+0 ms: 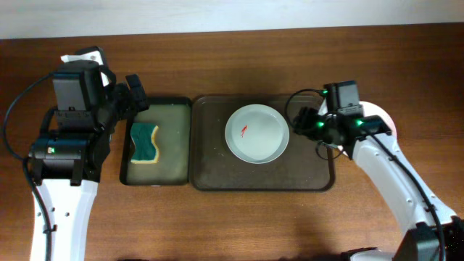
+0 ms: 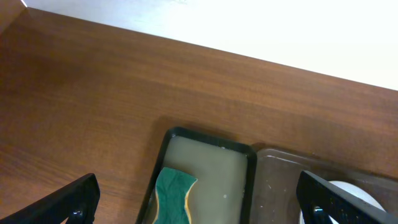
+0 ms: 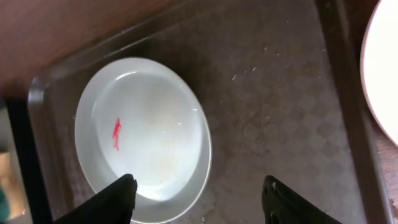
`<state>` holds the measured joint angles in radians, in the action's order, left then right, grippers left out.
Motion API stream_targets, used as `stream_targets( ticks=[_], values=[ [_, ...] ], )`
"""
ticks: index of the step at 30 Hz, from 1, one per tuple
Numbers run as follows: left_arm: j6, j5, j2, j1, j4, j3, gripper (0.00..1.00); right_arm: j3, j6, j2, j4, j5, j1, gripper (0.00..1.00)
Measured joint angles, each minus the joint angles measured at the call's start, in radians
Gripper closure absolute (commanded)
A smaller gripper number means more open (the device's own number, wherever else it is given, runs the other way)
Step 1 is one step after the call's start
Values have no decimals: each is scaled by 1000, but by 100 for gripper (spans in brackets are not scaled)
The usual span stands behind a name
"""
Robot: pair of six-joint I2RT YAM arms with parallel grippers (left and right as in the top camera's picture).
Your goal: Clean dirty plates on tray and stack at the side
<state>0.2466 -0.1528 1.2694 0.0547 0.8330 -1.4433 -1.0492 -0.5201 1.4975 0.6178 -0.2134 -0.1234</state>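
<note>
One white plate (image 1: 257,133) with a small red smear (image 1: 244,130) lies in the dark brown tray (image 1: 217,174). In the right wrist view the plate (image 3: 149,124) sits under my left finger, on the tray (image 3: 273,112). My right gripper (image 1: 307,125) (image 3: 199,199) is open and empty, above the plate's right edge. More white plate (image 1: 385,118) (image 3: 382,68) lies on the table right of the tray, partly hidden by my right arm; how many I cannot tell. My left gripper (image 1: 136,93) (image 2: 199,205) is open and empty, above the far end of the black tray.
A smaller black tray (image 1: 170,156) (image 2: 211,142) holds a green-and-yellow sponge (image 1: 144,142) (image 2: 172,196), left of the brown tray. The left wrist view also shows the brown tray (image 2: 280,180) and the plate's edge (image 2: 357,194). Wooden table (image 1: 232,225) around.
</note>
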Motion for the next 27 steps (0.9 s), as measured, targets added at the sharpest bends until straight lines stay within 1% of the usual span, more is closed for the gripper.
stream_targets(
  ticks=[2,4,8,10,11,12,23,26,27],
  values=[
    [0,0,0,0,0,0,1,0,56,47,-5,-61,20,47],
    [0,0,0,0,0,0,1,0,100,126,-24,-104,21,53],
    [0,0,0,0,0,0,1,0,153,263,-58,-145,21,60],
    [0,0,0,0,0,0,1,0,180,303,-73,-153,21,67],
    [0,0,0,0,0,0,0,0,192,313,-84,-157,21,74],
    [0,0,0,0,0,0,1,0,195,314,-88,-158,21,75],
    [0,0,0,0,0,0,1,0,230,314,-135,-243,23,73],
    [0,0,0,0,0,0,1,0,236,314,-132,-260,47,73],
    [0,0,0,0,0,0,1,0,238,314,-130,-264,63,71]
  ],
)
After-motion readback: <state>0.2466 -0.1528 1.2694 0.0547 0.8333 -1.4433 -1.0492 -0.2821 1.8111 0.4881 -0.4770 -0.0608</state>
